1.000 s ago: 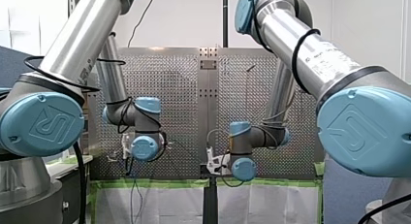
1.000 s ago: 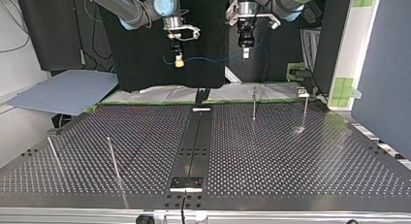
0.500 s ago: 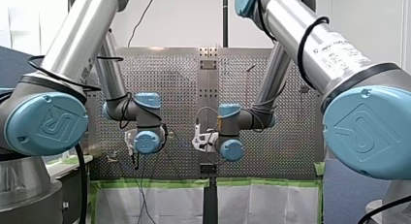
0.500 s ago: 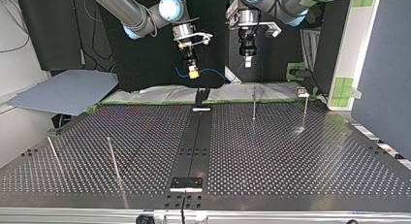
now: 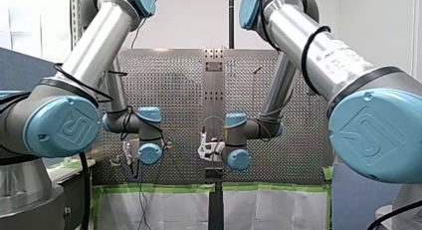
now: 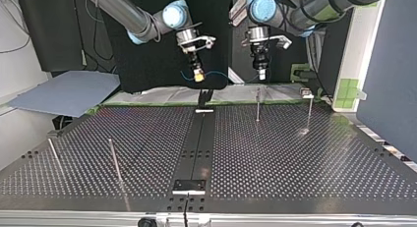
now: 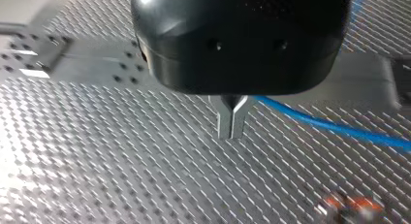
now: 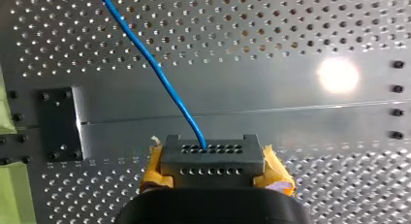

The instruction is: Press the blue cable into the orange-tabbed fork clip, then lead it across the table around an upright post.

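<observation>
My right gripper (image 8: 212, 152), with yellow pads, clamps the thin blue cable (image 8: 160, 73) high over the far edge of the perforated metal table (image 6: 295, 153). My left gripper (image 7: 231, 129) has its metal fingers pressed together, with the cable passing behind them. A blurred orange-tabbed fork clip (image 7: 350, 204) lies near it. Best to keep the cable taut and line it up over the clip's slot before pressing down.

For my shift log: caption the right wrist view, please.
My yellow-padded right gripper shut on the blue cable, which runs ahead over the perforated table.

Four upright posts (image 6: 257, 104) (image 6: 309, 113) (image 6: 114, 160) (image 6: 55, 157) are standing on the one perforated table (image 6: 295, 158) (two toward each side of the top view). Two grippers are hanging beyond it, my left gripper (image 6: 262, 75) and my right gripper (image 6: 198, 77). One blue cable (image 8: 162, 78) and one orange-tabbed clip (image 7: 350, 206) are showing.
</observation>
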